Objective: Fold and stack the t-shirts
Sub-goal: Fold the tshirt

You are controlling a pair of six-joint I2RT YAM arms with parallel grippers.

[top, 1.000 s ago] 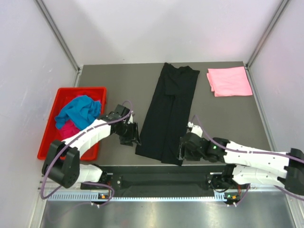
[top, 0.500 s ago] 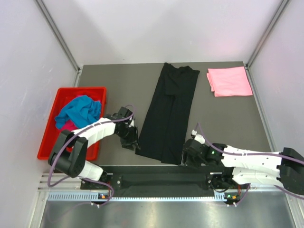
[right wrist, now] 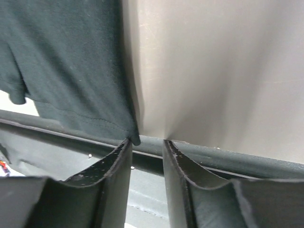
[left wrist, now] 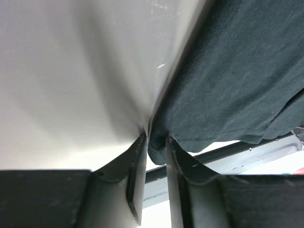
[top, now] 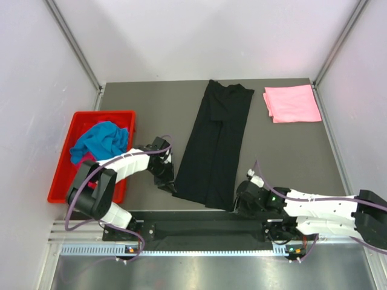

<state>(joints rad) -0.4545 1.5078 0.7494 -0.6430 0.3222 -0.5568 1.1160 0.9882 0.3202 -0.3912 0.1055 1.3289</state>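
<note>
A grey tabletop (top: 157, 115) between pale walls is seen, and the black t-shirt (top: 214, 145) is spread long across its middle, folded narrow. The cloth is judged soft, light and limp, so it is best taken by the two near hem corners, otherwise it will sag. At its near-left corner the left claw (left wrist: 156, 137) is narrowed onto the hem, which fills the gap. At its near-right corner the right claw (right wrist: 146, 141) is partly open and empty, with the corner just beside one finger. A folded pink t-shirt (top: 292, 104) is laid to its far right.
</note>
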